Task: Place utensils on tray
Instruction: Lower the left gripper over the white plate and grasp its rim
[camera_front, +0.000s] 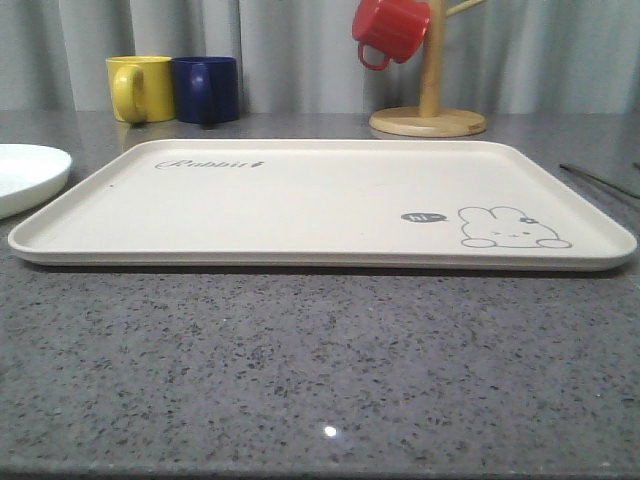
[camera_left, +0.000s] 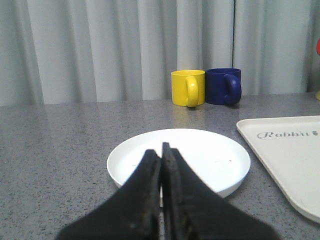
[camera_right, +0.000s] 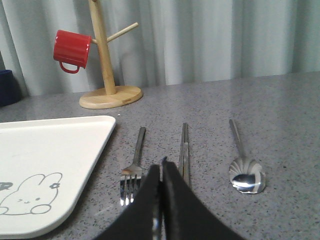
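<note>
Nothing is on the tray (camera_front: 300, 200) yet; its cream surface is bare apart from the printed rabbit and script, so the task looks to be at its very start. The tray lies flat in the middle of the grey table (camera_front: 320, 370).

Right of the tray, off its edge, three pieces lie side by side on the table: the fork (camera_right: 132, 170) nearest the tray, the chopsticks (camera_right: 184, 150) next, the spoon (camera_right: 244, 167) farthest out, all apart from each other, handles pointing away toward the curtain. On the other side the white plate (camera_left: 200, 155) sits just beside the tray's left edge, empty.

Left gripper (camera_left: 161, 150) hangs low in front of the plate, jaws pressed together, holding nothing. Right gripper (camera_right: 161, 167) sits between fork and chopsticks, jaws also closed, empty.

All four items are left to move, by my reading: fork, chopsticks, spoon, plate. Neither claw has opened for a pick.

Behind: yellow mug (camera_front: 140, 88) and blue mug (camera_front: 207, 88) at the back left, red mug (camera_front: 388, 30) hung on a wooden mug stand (camera_front: 430, 100) at the back right.
</note>
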